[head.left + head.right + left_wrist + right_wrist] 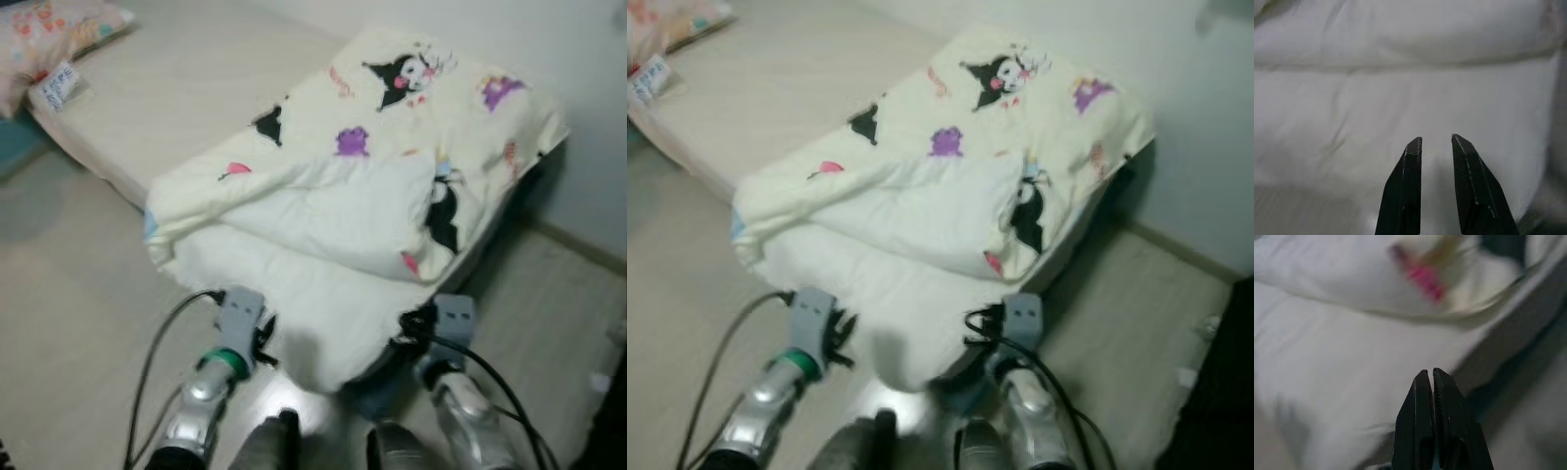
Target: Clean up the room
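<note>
Bedding was the matter in hand: a cream duvet [372, 186] printed with cartoon figures lay folded into a thick stack on the mattress [196, 78], its lower edge hanging toward the floor [69, 294] just ahead of both grippers. The left gripper [1436, 144] had its fingers a narrow way apart, holding nothing, aimed at the plain white underside of the duvet close in front. The right gripper [1429, 374] had its fingers pressed together with no cloth between them, pointed at the overhanging edge near a pink print. By my judgement the folding looked largely done, though the stack sagged off the mattress and probably wanted squaring up or shifting further on. Far beyond the left gripper a flowered pillow [49, 39] rested at the mattress corner. Small pale scraps [600, 380] lay on the floor out past the right gripper.
</note>
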